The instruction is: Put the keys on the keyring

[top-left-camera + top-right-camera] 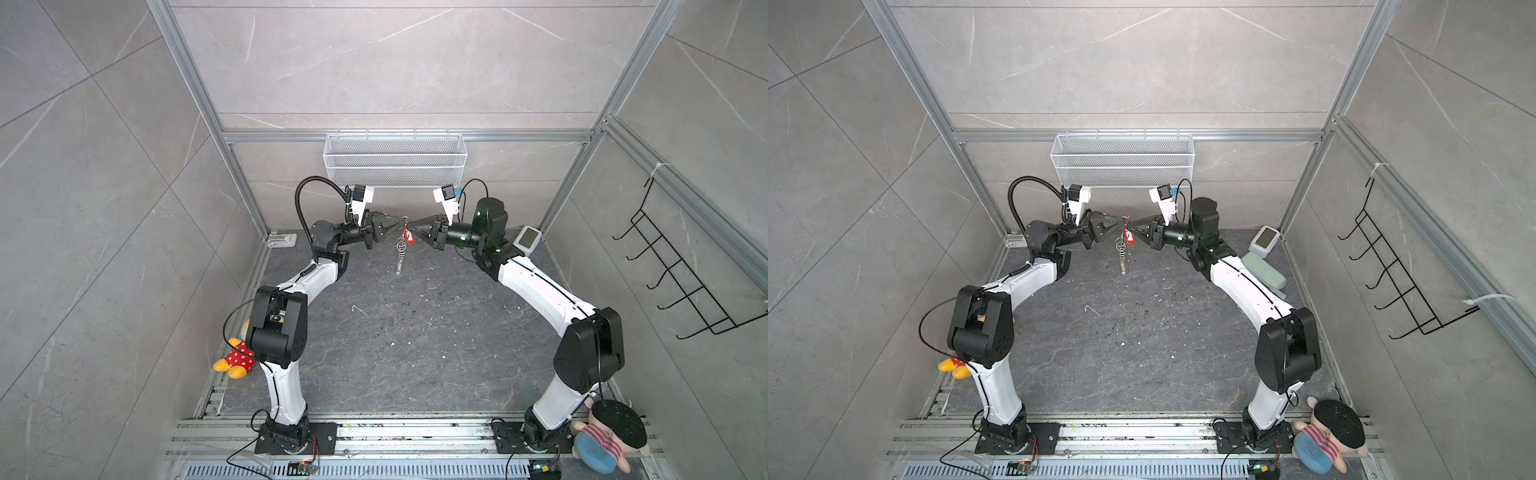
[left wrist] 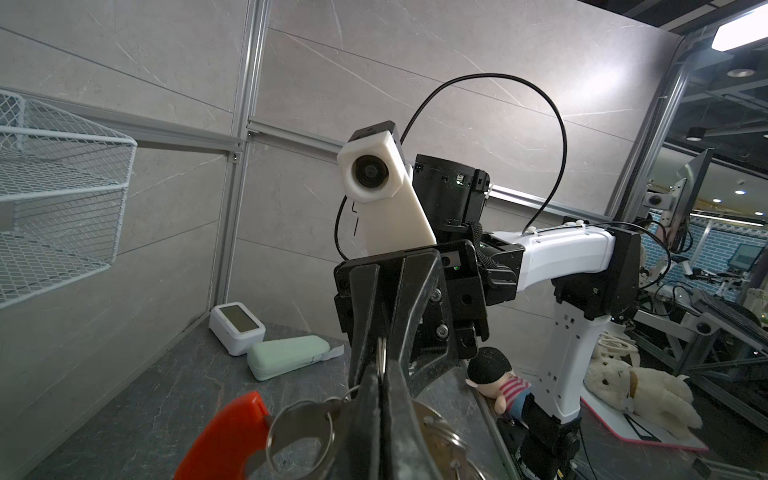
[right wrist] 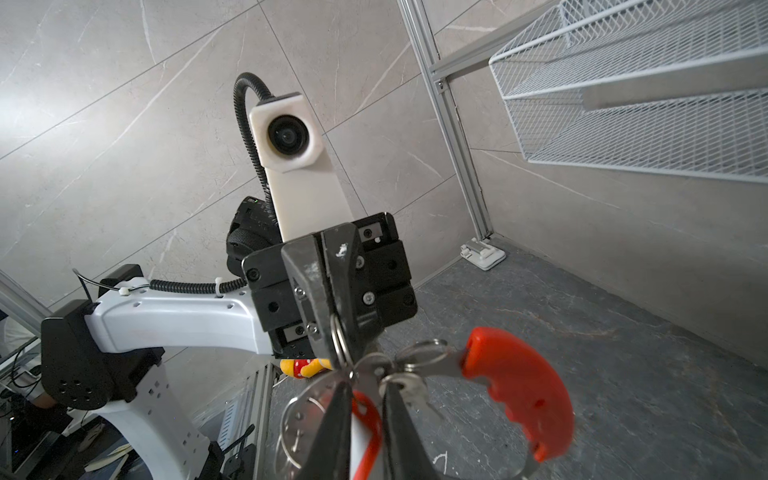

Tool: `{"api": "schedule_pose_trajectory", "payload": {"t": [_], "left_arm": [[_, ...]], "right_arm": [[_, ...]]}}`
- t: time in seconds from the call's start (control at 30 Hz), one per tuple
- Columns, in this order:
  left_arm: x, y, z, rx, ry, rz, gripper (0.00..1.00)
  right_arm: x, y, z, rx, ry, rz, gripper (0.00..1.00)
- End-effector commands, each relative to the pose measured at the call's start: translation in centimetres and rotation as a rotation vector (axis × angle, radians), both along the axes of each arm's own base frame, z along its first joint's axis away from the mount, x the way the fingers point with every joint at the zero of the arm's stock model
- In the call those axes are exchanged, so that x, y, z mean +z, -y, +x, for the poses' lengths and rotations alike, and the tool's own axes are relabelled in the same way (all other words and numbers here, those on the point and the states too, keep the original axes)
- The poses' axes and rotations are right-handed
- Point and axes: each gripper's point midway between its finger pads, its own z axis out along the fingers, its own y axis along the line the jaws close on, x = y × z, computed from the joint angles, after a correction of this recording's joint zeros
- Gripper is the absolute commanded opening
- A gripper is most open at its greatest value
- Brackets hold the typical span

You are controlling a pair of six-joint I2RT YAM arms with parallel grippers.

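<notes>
Midair, the left gripper [image 3: 339,330] jaws are clenching the grey loop-fringed metal keyring [image 1: 400,257] above the dark table [image 1: 415,332]; the right gripper [image 1: 412,227] jaws are flanking the red plastic-tagged keys [image 1: 410,239], grip unclear

Speaker one: Is any writing, brand or number legible?

Speaker two: None. The small white display unit [image 2: 237,332] on the tabletop [image 2: 166,395] shows a blank grey screen, and the white window on the red tag [image 1: 410,238] is too small to read.
</notes>
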Motion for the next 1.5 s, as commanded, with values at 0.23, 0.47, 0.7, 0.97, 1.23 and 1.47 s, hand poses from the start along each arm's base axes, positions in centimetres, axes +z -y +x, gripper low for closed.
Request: {"api": "schedule_pose_trajectory", "payload": {"t": [0.23, 0.47, 0.7, 0.97, 1.23, 1.47], "left_arm": [[2.0, -0.1, -1.0, -0.013, 0.092, -0.029, 0.0], [2.0, -0.1, -1.1, -0.014, 0.094, -0.028, 0.0], [2.0, -0.1, -1.0, -0.016, 0.088, -0.028, 0.0], [2.0, 0.0, -1.0, -0.021, 0.081, -0.027, 0.0], [2.1, 0.1, -1.0, -0.023, 0.081, -0.027, 0.0], [2.3, 0.0, -1.1, -0.024, 0.087, -0.028, 0.0]], "right_arm": [[1.8, 0.8, -0.4, -0.064, 0.083, -0.046, 0.39], [2.5, 1.1, -1.1, -0.07, 0.114, -0.06, 0.4], [3.5, 0.9, -1.5, -0.039, 0.123, -0.036, 0.37], [3.5, 0.0, -1.1, -0.007, 0.104, -0.017, 0.32], [3.4, -0.6, -0.9, 0.009, 0.094, -0.008, 0.32], [2.8, -0.7, -0.6, 0.008, 0.084, -0.013, 0.28]]}}
